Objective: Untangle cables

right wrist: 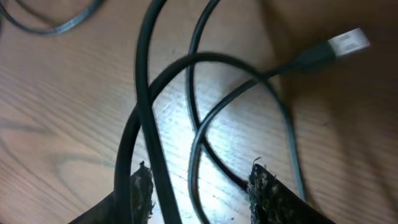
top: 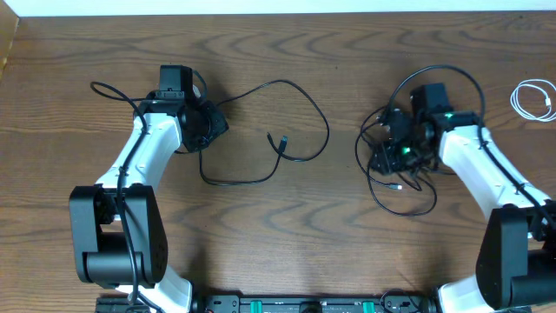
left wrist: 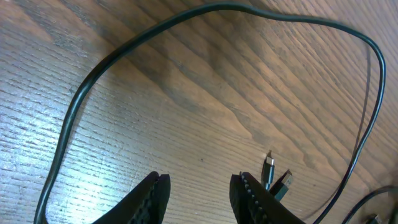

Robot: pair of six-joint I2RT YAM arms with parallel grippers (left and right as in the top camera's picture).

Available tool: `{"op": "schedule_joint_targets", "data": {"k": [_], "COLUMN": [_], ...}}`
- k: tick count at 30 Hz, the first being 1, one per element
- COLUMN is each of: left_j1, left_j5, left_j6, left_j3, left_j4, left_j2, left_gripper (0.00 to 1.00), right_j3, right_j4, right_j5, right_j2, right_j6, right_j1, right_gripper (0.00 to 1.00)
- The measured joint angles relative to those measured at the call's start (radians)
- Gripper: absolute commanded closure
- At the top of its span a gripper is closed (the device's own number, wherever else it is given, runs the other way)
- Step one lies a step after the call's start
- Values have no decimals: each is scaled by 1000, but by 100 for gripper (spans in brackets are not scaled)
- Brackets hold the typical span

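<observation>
Left gripper [left wrist: 199,185]: jaws apart, nothing between. 1 black cable [left wrist: 124,50] loops ahead of them, 2 plugs [left wrist: 268,167] just beside one finger. Right gripper [right wrist: 199,171]: jaws apart, 2 black strands [right wrist: 148,112] run between, unclamped. 1 white cable [top: 546,101] well clear of both.

Brown wood-grain table [top: 278,235], nothing fancy. One long black cable [top: 327,130] lies loose across the middle in a big open loop, with its plug end curled back inside the loop. Off to the right there's a messy black tangle [top: 395,184] of loops crossing over each other. A small coiled white cable [top: 514,97] sits by the far right edge, well apart.
</observation>
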Motion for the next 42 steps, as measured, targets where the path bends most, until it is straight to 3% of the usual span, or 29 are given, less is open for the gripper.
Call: {"op": "schedule_joint_targets", "data": {"k": [12, 15, 20, 22, 23, 33, 42], "left_j1": [0, 0, 0, 0, 0, 0, 0], "left_j5": [0, 0, 0, 0, 0, 0, 0], "left_j6": [0, 0, 0, 0, 0, 0, 0], "left_j3": [0, 0, 0, 0, 0, 0, 0], "left_j4": [0, 0, 0, 0, 0, 0, 0], "left_j2": [0, 0, 0, 0, 0, 0, 0], "left_gripper": [62, 62, 62, 62, 62, 62, 62], "right_j3": [-129, -163, -183, -182, -180, -120, -99], "right_j4": [198, 246, 249, 253, 257, 216, 269], "right_j5": [274, 290, 292, 292, 294, 374, 555], "right_j2": [1, 5, 17, 20, 24, 63, 78], "right_j6": [72, 79, 87, 89, 92, 100, 128], "right_j1": [161, 163, 163, 165, 168, 161, -38], "right_gripper": [51, 62, 71, 96, 99, 99, 99]}}
